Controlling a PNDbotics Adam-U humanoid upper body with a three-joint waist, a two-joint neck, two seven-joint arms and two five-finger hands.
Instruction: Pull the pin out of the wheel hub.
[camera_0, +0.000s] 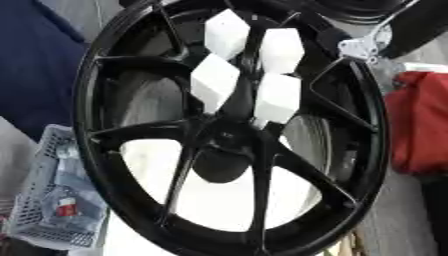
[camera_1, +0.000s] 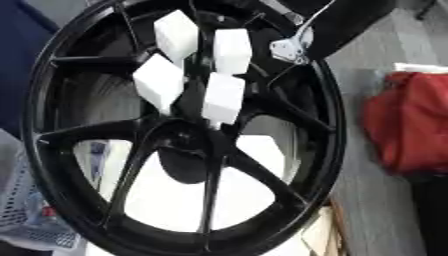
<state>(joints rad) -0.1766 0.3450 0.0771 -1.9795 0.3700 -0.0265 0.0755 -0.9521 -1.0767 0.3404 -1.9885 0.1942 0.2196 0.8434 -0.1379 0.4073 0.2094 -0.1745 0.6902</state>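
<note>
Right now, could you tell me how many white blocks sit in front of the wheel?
4 white blocks: upper left, upper right, lower left, lower right, clustered above the hub. Others may be hidden.

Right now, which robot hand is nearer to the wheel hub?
Right. The right robot hand reaches in from the upper right, its white parts at the upper right of the wheel rim, overlapping its top edge. The left robot hand shows in neither view.

A white desk (camera_0: 210, 200) is showing through the spoke gaps in the lower middle of the frame, carrying the black wheel hub (camera_0: 229, 135) that is filling most of the view. At the lower left, a pale mesh basket (camera_0: 52, 200) is sitting beside the rim.
</note>
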